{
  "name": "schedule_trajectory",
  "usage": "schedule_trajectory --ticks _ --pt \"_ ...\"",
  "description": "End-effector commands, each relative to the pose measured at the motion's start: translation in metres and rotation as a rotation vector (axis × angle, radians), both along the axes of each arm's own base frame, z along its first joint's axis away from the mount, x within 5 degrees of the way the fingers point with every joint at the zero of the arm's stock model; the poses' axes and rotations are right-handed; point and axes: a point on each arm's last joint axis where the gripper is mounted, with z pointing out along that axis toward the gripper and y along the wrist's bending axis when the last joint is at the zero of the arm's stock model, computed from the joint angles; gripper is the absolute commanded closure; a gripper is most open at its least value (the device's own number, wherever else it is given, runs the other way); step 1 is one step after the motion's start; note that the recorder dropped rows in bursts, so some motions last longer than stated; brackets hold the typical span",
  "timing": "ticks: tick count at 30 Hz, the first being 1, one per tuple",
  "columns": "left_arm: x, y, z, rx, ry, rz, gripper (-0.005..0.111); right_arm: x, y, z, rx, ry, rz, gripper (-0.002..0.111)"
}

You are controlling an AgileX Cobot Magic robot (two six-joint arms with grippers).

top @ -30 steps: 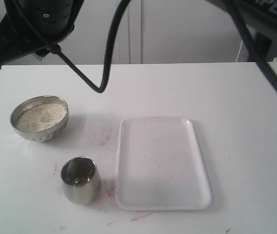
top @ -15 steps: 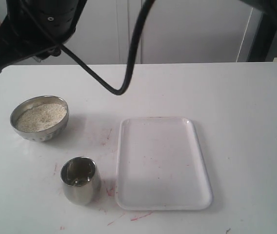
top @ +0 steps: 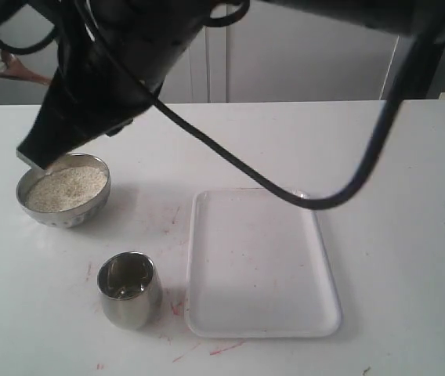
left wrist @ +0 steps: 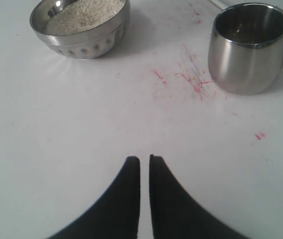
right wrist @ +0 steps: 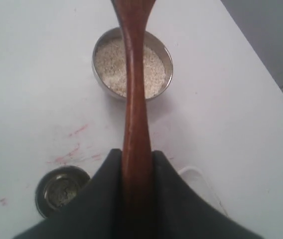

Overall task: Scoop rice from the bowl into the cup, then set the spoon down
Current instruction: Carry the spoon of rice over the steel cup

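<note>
My right gripper was clamped on the handle of the spoon, one black finger pressed against each side of the wood. My left gripper held nothing. Its fingers stood almost together, with only a thin slit between them, above the bare table.

Nearest stood the cup, upright and just beside the white tray. Red smears marked the table by the cup. Farther on stood the bowl, holding the rice, apart from the cup.

In the exterior view my right arm's dark housing covered the bowl's far rim, and a black cable hung across the tray's far end. The spoon's head showed at that view's upper left, raised clear of the bowl and carrying a small white heap.
</note>
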Motion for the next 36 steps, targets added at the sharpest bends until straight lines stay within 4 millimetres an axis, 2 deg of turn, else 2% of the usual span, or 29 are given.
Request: schedule_trajectory --ticks 1,7,17,29,36 --pt "0.0 -0.001 -0.002 -0.009 0.004 -0.008 0.092 -0.004 -0.014 -0.011 -0.032 -0.022 0.004 0.108" --pt "0.0 -0.001 -0.002 -0.009 0.004 -0.008 0.092 -0.012 -0.022 -0.035 -0.045 -0.02 0.031 0.108" --pt "0.0 -0.001 -0.002 -0.009 0.004 -0.008 0.092 -0.017 -0.036 -0.073 -0.198 -0.031 0.058 0.108" --pt "0.0 -0.001 -0.002 -0.009 0.004 -0.008 0.092 -0.023 -0.051 -0.109 -0.357 -0.016 0.088 0.108" --pt "0.0 -0.001 -0.002 -0.009 0.004 -0.008 0.092 -0.027 -0.057 -0.118 -0.409 -0.015 0.104 0.108"
